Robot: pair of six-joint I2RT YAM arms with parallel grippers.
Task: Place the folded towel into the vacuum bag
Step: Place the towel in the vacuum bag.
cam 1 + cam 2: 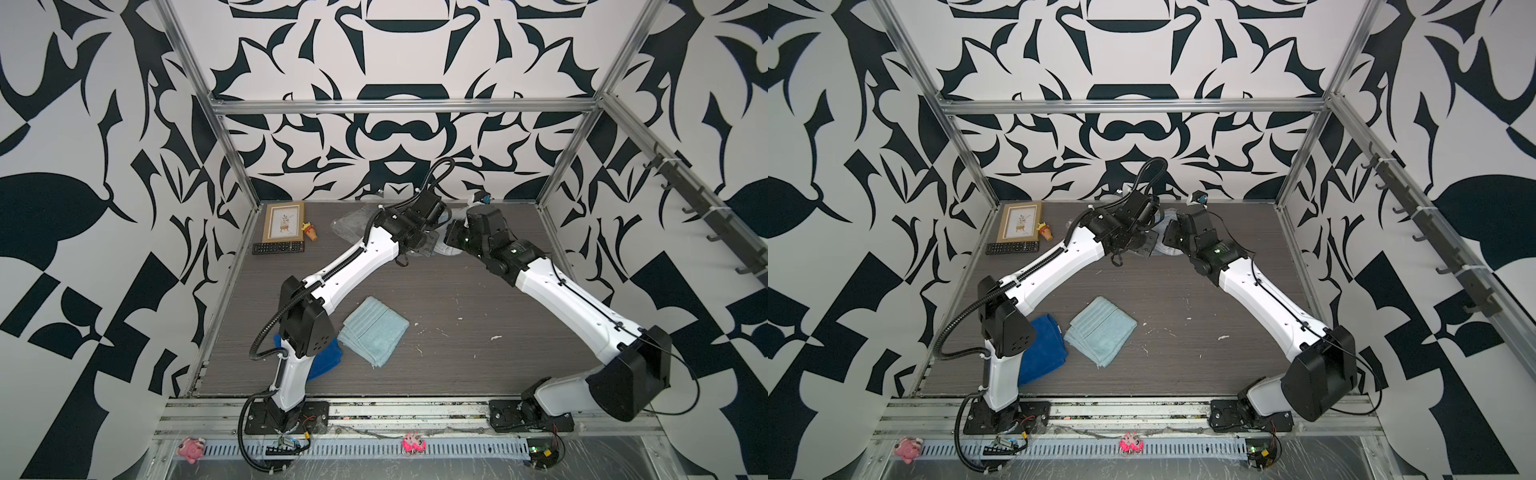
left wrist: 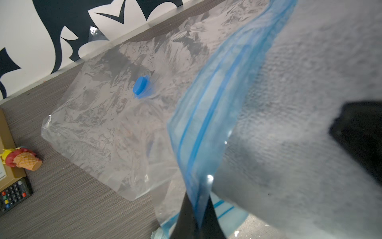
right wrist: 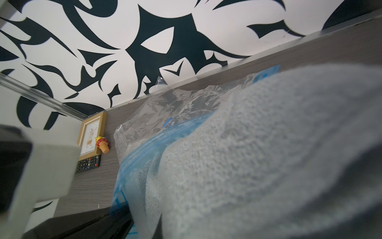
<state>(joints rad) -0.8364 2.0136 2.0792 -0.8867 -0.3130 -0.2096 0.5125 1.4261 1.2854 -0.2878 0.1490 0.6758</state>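
The left jaws are clenched on the blue zip-seal strip [image 2: 206,124] of the vacuum bag [image 2: 103,124]. Their dark fingers [image 2: 184,223] pinch the film and lift that edge off the desk [image 1: 457,353]. From this grip the clear, crinkled body of the bag runs flat away from the jaws toward the patterned wall. The round blue valve cap [image 2: 141,87] sits on it, well beyond the fingertips.

Just beside the left jaws, the right jaws are grasping the grey towel [image 2: 299,103], though the cloth hides their tips. The towel is bunched around them and raised off the desk, right against the lifted strip at the bag's mouth. In the right wrist view one edge of the towel [image 3: 258,155] shows through the blue film.

Out to the side of the left jaws, past the bag's corner, lie a framed picture [image 1: 284,221], an ice-cream toy [image 1: 311,232] and a remote control [image 1: 278,248]. Well behind both jaws, near the arm bases, a folded light blue towel [image 1: 374,328] lies flat beside a dark blue cloth [image 1: 1040,349].
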